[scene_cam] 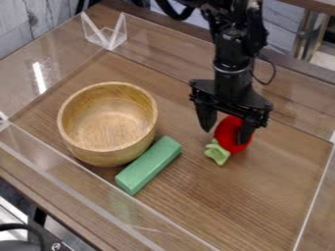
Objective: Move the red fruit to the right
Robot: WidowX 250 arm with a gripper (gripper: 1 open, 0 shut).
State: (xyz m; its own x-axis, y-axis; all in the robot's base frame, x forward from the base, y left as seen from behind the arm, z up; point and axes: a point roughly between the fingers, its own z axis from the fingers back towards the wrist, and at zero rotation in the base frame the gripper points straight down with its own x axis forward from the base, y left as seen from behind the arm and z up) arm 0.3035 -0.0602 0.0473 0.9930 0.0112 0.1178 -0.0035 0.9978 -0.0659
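**Operator:** One question first: where is the fruit, and what is my hand doing?

**Describer:** Your red fruit (232, 138) lies on its side on the wooden table (183, 59), at about four o'clock from the middle of the view. Its light-green leafy cap points toward seven o'clock. Your gripper (230, 125) points straight down over it, and its dark fingers (205, 115) are spread wide, one on each side of the fruit. You are not pinching it; whether a finger touches the fruit I cannot tell.

**Operator:** What else is around me?

**Describer:** Three other things. At nine o'clock from the fruit, well apart from it, you have a round wooden bowl (109, 123), upright, showing nothing inside. At eight o'clock from the fruit lies a flat green block (148, 164), long and rectangular, running from seven o'clock up toward one o'clock, its upper end close to the bowl's rim and near the leafy cap. At eleven o'clock in the view, far back, stands a small clear folded stand (105, 32). Low clear walls (39, 157) edge the table.
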